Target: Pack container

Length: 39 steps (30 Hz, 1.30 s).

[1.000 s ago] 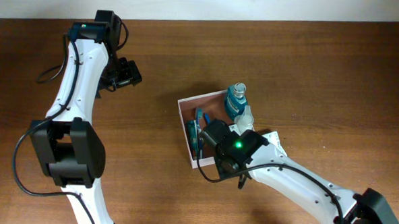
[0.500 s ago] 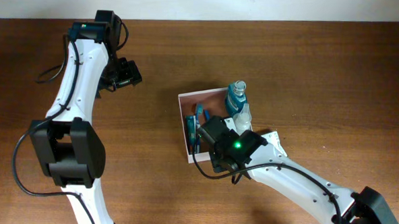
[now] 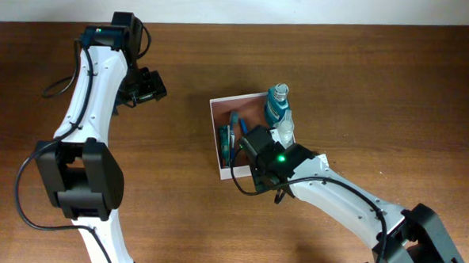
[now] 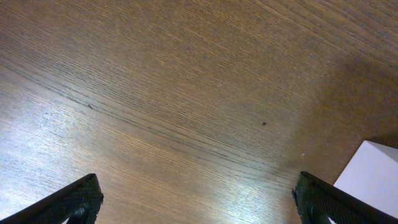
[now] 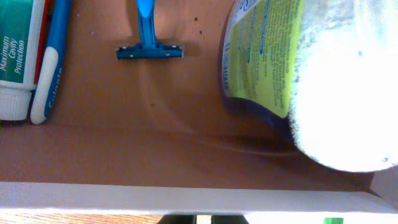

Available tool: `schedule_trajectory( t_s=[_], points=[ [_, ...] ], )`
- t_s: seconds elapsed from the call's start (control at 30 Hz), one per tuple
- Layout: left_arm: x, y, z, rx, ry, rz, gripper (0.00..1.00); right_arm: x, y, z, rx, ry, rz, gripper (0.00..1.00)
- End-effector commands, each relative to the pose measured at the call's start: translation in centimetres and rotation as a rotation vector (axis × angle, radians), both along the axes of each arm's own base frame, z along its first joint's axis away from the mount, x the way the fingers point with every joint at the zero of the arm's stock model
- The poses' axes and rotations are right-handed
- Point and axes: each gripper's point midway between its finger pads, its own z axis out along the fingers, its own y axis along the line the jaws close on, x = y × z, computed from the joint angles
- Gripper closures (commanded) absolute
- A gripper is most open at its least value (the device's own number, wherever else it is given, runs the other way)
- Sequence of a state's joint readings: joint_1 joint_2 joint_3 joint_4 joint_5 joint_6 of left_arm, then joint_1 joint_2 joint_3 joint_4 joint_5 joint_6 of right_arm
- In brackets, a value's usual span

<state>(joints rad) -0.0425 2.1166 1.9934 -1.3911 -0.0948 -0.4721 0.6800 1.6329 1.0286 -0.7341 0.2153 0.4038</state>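
Overhead, square white-walled container, grained wooden table

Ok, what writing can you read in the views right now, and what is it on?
"Maximum Cavity Protection": on the toothpaste tube, in the right wrist view.
"Colgate": on the toothbrush handle lying right beside it.
Yellow label on the bottle: blue print, too blurred to read.
Overhead and left wrist views: nothing readable.
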Motion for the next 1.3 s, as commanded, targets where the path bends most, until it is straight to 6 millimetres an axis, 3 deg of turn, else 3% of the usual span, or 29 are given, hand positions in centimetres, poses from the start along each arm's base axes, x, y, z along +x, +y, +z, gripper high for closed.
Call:
schedule_trajectory(
  t_s=[0.0, 0.17, 0.5, 0.6, 0.73, 0.83, 0.97, 1.03, 1.1, 1.13, 1.27],
  points=[
    [0.2, 0.2, 1.5, 0.009, -0.04, -0.001, 0.01, -0.3, 0.2, -0.3, 0.012, 0.026, 0.034, 0.96],
    [0.2, 0.2, 1.5, 0.009, -0.04, -0.001, 0.01, -1.2, 1.8, 0.3, 0.099, 0.064, 0.088, 0.96],
    [0.2, 0.2, 1.5, 0.009, -0.04, -0.001, 0.01, 1.4, 4.5, 2.0, 0.207, -0.06, 0.154, 0.96],
    [0.2, 0.2, 1.5, 0.009, -0.04, -0.001, 0.01, 1.3, 5.0, 2.1, 0.228, -0.059, 0.169, 0.96],
    [0.2, 0.2, 1.5, 0.009, -0.04, -0.001, 0.0, 0.3, 4.9, 2.0, 0.232, -0.017, 0.204, 0.96],
    [0.2, 0.2, 1.5, 0.009, -0.04, -0.001, 0.01, -1.3, 5.2, 3.6, 0.283, 0.013, 0.243, 0.96],
    [0.2, 0.2, 1.5, 0.009, -0.04, -0.001, 0.01, -2.5, 3.4, 9.3, 0.318, -0.107, 0.238, 0.96],
    [0.2, 0.2, 1.5, 0.009, -0.04, -0.001, 0.0, -2.6, 1.2, 11.8, 0.301, -0.191, 0.159, 0.96],
    [0.2, 0.2, 1.5, 0.009, -0.04, -0.001, 0.01, -2.9, -2.9, 14.0, 0.257, -0.272, 0.018, 0.96],
    [0.2, 0.2, 1.5, 0.009, -0.04, -0.001, 0.01, -3.2, -5.3, 14.5, 0.235, -0.287, -0.061, 0.96],
    [0.2, 0.2, 1.5, 0.009, -0.04, -0.001, 0.01, -4.1, -10.0, 13.9, 0.171, -0.238, -0.203, 0.96]
  ],
)
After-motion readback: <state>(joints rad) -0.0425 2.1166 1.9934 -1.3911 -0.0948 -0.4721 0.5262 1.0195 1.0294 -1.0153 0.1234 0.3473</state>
